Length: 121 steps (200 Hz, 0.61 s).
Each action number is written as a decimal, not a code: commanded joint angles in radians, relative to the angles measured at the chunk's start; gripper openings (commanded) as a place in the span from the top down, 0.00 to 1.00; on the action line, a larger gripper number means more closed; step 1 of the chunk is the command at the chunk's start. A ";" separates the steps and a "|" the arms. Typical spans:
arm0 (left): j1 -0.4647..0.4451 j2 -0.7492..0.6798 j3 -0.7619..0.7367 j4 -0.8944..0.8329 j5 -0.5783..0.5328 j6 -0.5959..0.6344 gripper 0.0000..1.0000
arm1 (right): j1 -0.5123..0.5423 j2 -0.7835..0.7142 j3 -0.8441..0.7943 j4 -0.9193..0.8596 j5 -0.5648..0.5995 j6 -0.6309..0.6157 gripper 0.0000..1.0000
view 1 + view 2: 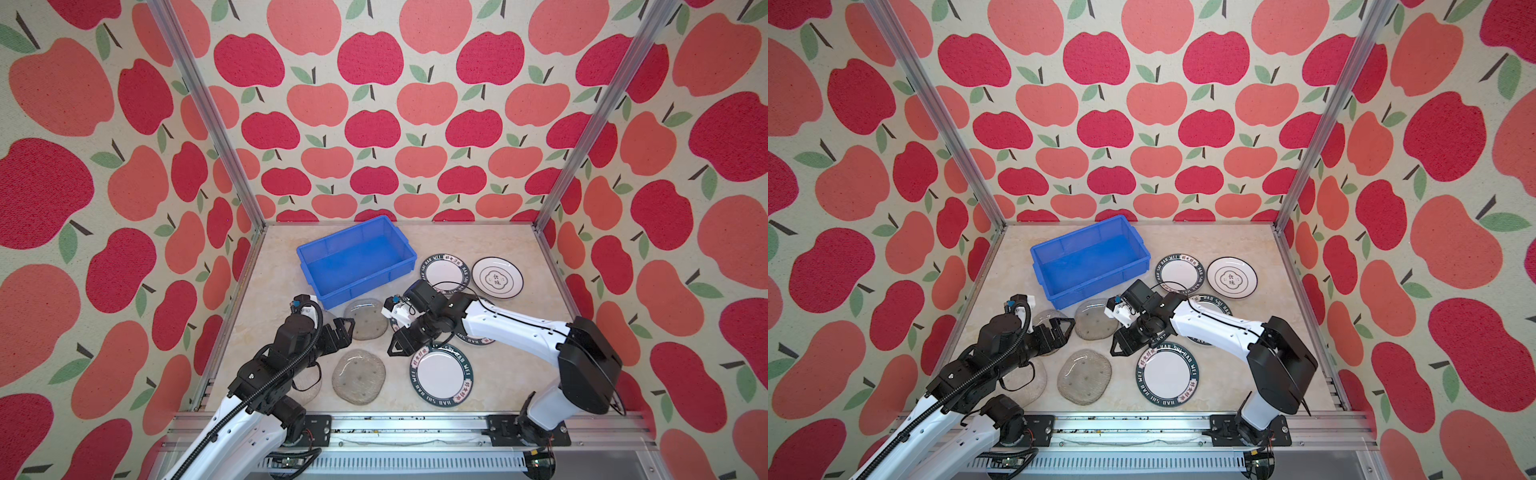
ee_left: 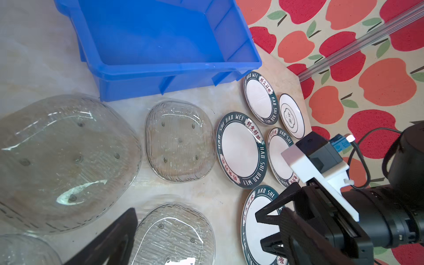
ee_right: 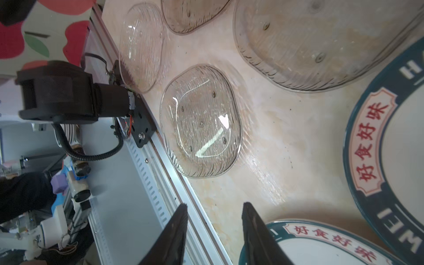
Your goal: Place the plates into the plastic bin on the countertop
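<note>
Right, the plates all lie flat on the bench [image 1: 274, 299], and the plastic bin [image 1: 361, 291] sits empty just beyond both claws, likely so either arm can reach it. Low down, the right claw [image 1: 392, 345] has its jaws part-way apart with nothing between them, tips just beside the rim of a green-rimmed plate [image 1: 442, 374]; probably an edge pinch, since a flat plate offers no other hold. Meanwhile the left claw [image 1: 349, 331] is spread wide and empty, with a glass plate [image 1: 368, 320] just ahead of its tips.
</note>
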 commanded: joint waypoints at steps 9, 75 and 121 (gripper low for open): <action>-0.021 0.025 -0.031 -0.032 -0.039 -0.045 0.03 | 0.017 0.095 0.003 0.035 -0.087 0.019 0.63; -0.024 0.017 -0.052 -0.019 -0.077 -0.051 0.03 | 0.026 0.259 0.090 -0.007 -0.104 -0.026 0.62; -0.023 -0.023 -0.067 -0.046 -0.110 -0.064 0.03 | 0.028 0.327 0.128 -0.022 -0.106 -0.027 0.62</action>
